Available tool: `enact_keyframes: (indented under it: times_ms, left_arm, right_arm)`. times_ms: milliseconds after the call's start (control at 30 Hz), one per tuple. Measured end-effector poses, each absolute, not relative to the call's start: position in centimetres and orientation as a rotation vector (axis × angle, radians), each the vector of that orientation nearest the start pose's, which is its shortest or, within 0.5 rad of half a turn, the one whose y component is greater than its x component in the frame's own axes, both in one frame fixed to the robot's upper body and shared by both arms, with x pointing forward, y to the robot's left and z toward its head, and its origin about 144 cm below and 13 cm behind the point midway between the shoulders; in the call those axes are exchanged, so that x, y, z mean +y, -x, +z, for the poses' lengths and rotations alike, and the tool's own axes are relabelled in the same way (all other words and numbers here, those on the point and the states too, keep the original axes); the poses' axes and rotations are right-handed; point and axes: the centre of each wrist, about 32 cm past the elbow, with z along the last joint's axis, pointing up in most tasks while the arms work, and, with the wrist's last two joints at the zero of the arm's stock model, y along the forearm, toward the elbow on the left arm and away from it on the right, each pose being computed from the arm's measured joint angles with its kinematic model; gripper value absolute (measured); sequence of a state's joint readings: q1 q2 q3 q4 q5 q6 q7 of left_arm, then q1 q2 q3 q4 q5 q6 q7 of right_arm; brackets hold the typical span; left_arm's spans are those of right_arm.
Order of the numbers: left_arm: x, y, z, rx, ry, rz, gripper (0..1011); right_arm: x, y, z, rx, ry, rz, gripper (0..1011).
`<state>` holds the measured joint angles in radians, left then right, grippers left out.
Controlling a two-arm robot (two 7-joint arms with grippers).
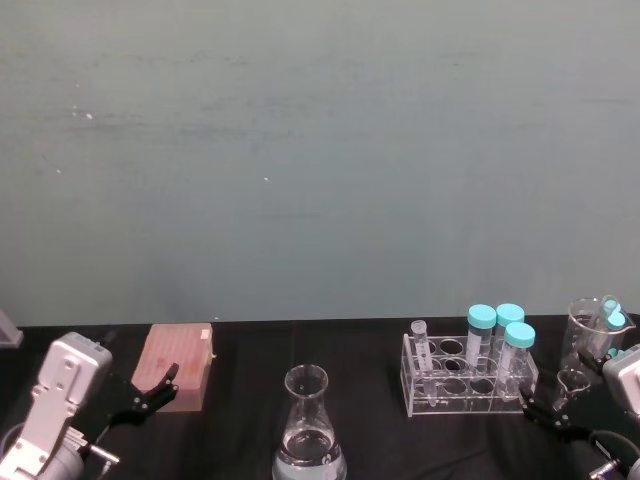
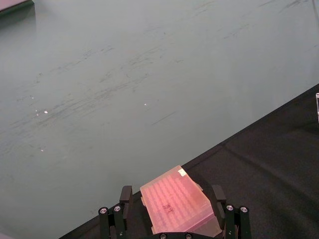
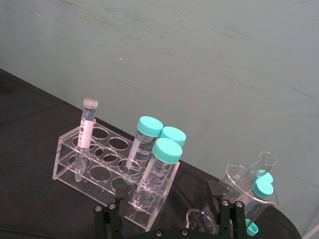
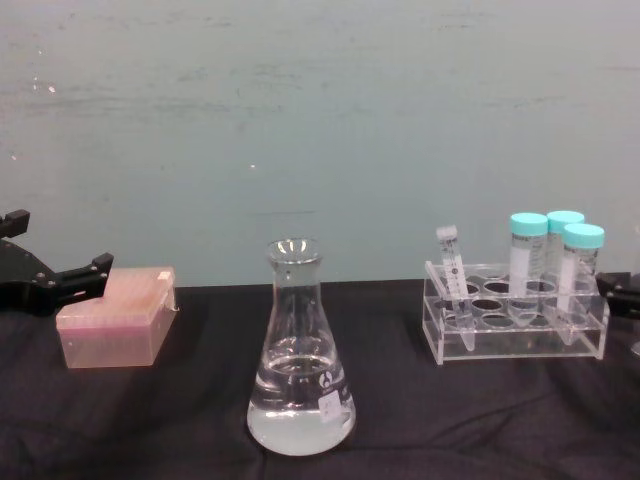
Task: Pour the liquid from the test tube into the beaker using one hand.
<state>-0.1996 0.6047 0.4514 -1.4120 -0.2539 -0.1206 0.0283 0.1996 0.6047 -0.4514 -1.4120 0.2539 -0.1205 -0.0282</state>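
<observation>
Right pincer point(image 3: 167, 193), wide and empty, must, I think, first reach ahead-left for a teal-capped tube point(image 3: 85, 134); left pincer point(image 1: 158, 392) idles wide behind a pink box point(image 1: 180, 358).

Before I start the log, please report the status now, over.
Left hand open, beside pink box. Right hand open, right of rack. Test tube in rack's left end, untouched; beaker centre front. Teal-capped tubes between right hand and test tube.

We read no text. The white label point(image 4: 329, 404) on the beaker point(image 4: 300, 350), lower centre, and the marks on the test tube point(image 4: 455, 275) are too small to make out.
</observation>
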Motion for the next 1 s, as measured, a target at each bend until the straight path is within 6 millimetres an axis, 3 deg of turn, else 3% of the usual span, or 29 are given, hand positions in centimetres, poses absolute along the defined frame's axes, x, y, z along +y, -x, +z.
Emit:
enact_keyframes:
  times_ms: [533,1000]
  left_arm:
    - [31.0,-48.9,114.0,-0.285,-0.304,1.248,1000]
    - [31.0,-48.9,114.0,-0.285,-0.304,1.248,1000]
  right_arm:
    - [-30.6,-49.7,114.8,-0.287,0.215,-1.140,1000]
    - [-27.2,-53.3,116.7,-0.285,0.157,-1.006,1000]
